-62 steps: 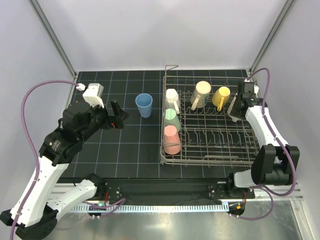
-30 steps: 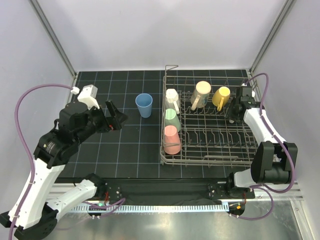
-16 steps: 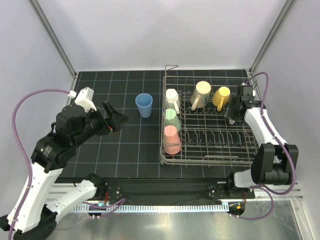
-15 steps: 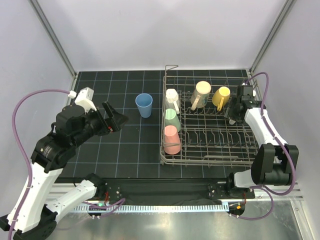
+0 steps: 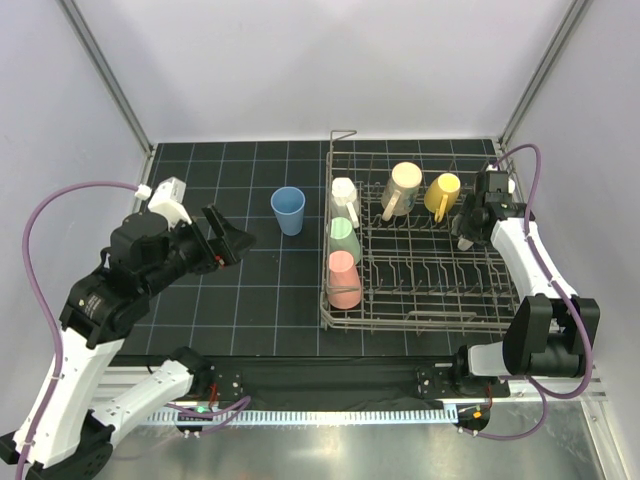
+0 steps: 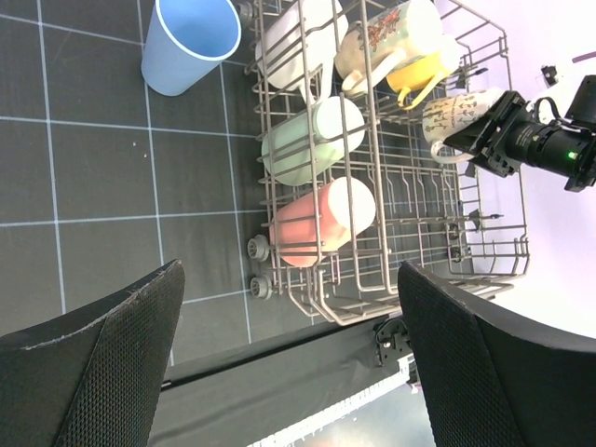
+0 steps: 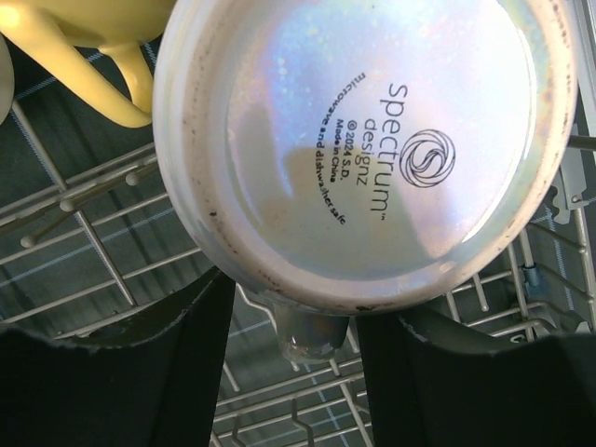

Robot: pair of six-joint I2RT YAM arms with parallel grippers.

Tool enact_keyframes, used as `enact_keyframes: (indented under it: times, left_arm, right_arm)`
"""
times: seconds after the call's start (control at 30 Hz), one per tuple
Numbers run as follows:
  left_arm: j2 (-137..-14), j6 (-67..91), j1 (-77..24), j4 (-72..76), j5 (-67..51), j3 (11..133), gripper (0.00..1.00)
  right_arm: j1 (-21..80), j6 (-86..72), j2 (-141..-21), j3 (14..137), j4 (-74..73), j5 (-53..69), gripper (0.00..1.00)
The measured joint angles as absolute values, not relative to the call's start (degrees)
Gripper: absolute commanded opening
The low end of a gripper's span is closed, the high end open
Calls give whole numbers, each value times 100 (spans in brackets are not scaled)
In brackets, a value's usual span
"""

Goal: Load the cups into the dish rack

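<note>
top view, loaded: white cup (image 5: 344, 195), green cup (image 5: 343, 237) and pink cup (image 5: 343, 278) lie in the left row of the dish rack (image 5: 420, 318); cream mug (image 5: 403, 187) and yellow mug (image 5: 442, 193) sit in the far row
top view, not loaded: blue cup (image 5: 288, 211) stands upright on the counter (image 5: 200, 300), just left of the rack
top view, left end effector (image 5: 232, 235): wide, empty, over the counter, apart from the blue cup
top view, right end effector (image 5: 466, 228): over the rack's far right part, beside the yellow mug
left wrist view, sixth item: patterned mug (image 6: 461, 116) at the right end effector's tip, over the rack's right side, next to the yellow mug; can't tell if it is seated
right wrist view, grip: mug base fills the frame, handle between the fingers (image 7: 112, 372), gap on one side; cannot tell if gripped or let go
progress, judged: five loaded, patterned mug nearly placed, blue cup left, probably for the left arm
</note>
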State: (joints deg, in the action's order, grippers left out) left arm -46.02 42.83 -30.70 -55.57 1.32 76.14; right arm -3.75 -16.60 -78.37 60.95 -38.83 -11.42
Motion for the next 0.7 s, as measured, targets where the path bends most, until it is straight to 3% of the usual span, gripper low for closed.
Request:
enact_keyframes:
  times: [0.13, 0.23, 0.27, 0.33, 0.7]
  left_arm:
    - [-4628, 4259, -3070, -5599, 123, 7614, 93]
    - [-4696, 4200, -3070, -5621, 121, 7614, 93]
    - [-4729, 4176, -3070, -5623, 121, 7616, 93]
    - [-4799, 4145, -3070, -5634, 121, 7616, 93]
    - [-4967, 3997, -3070, -5642, 121, 7616, 93]
  right_arm:
    - [-375, -1664, -7850, 6095, -3885, -1151, 43]
    - [-375, -1671, -7924, 6106, -3898, -1192, 27]
    - [-375, -1678, -7966, 6121, -3909, -1184, 15]
    - [-419, -1741, -8012, 6195, -3964, -1225, 5]
    - [-432, -1745, -8274, 6733, -4534, -1079, 4]
